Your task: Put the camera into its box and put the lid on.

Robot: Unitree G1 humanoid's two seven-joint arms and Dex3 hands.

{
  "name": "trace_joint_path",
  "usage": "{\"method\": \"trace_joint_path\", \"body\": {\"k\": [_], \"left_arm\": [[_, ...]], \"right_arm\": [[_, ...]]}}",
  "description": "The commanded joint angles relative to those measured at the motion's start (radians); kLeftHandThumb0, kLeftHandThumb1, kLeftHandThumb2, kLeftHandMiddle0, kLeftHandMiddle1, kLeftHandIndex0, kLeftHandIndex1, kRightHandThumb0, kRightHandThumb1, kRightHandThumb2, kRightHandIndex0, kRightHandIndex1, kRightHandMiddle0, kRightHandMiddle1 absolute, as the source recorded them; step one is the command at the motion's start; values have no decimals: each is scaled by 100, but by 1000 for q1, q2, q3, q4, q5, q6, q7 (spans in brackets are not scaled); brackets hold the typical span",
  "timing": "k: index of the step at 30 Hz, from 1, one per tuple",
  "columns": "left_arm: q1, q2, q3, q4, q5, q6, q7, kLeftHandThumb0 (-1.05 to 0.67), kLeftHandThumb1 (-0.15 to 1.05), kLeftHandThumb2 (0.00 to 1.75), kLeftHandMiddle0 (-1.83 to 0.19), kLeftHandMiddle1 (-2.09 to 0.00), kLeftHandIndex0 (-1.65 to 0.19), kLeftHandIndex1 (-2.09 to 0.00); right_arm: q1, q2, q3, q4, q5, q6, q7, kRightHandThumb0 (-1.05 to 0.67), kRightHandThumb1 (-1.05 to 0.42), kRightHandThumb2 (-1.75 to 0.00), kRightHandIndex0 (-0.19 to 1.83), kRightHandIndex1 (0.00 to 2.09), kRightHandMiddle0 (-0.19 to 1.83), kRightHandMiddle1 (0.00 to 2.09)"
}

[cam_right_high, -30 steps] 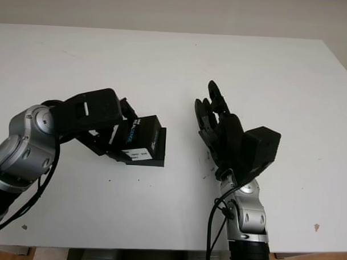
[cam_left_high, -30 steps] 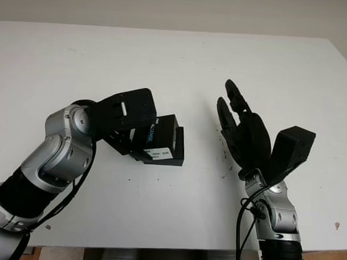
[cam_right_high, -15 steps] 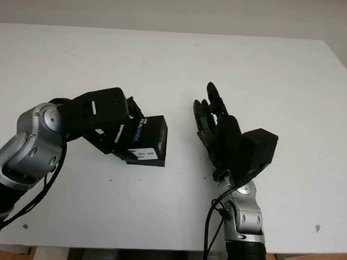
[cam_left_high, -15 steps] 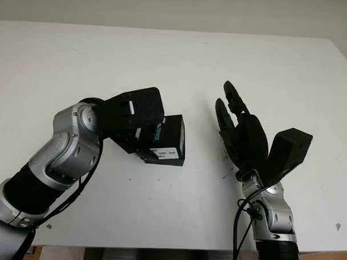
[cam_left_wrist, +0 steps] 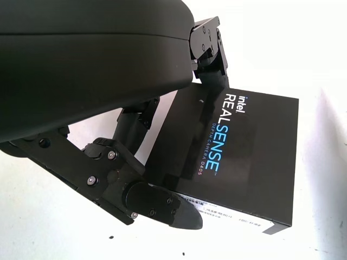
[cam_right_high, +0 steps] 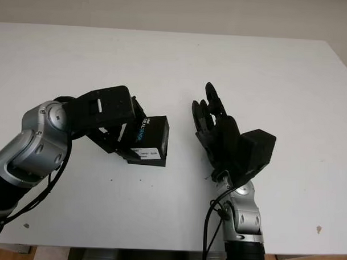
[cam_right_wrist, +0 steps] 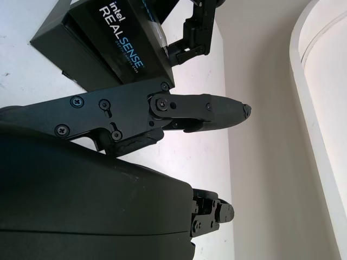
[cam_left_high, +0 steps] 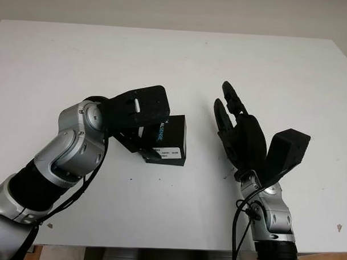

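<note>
The black camera box (cam_left_high: 173, 140), printed "RealSense", lies on the white table (cam_left_high: 164, 55) near its middle, its lid held over the base but not yet seated. My left hand (cam_left_high: 147, 141) comes at it from the left, and its fingers (cam_left_wrist: 157, 203) clasp the lid's left end on its far and near sides. The box (cam_left_wrist: 238, 157) sits flat on the table. To the right of the box, apart from it, my right hand (cam_left_high: 225, 104) stands upright and open with its palm facing the box (cam_right_wrist: 116, 40). No separate camera is in sight.
A few small dark specks (cam_left_high: 224, 176) mark the table beside the right hand. The table's front edge (cam_left_high: 158, 248) runs just below both arms. Bare white surface stretches behind and to both sides.
My left hand has moved the lid a little to the right over the still base, toward the right hand. The right hand has shifted slightly and stays open.
</note>
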Motion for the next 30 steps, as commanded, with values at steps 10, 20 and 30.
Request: {"method": "trace_joint_path", "body": {"k": [10, 20, 30], "left_arm": [[-17, -11, -17, -34, -7, -19, -12, -32, 105, 40, -17, -152, -20, -203], [-75, 7, -73, -85, -3, 51, -70, -50, 105, 34, -6, -202, 4, -205], [-120, 72, -139, -136, -4, 25, -158, -63, 105, 41, 19, -14, 19, -10]], "right_arm": [[8, 5, -1, 7, -1, -15, -4, -56, -105, -36, 0, 5, 5, 6], [4, 17, 2, 16, -2, -13, -4, -56, -105, -37, 1, 5, 5, 6], [6, 23, 3, 25, 5, -17, -1, -56, -105, -36, 0, 5, 4, 5]]}}
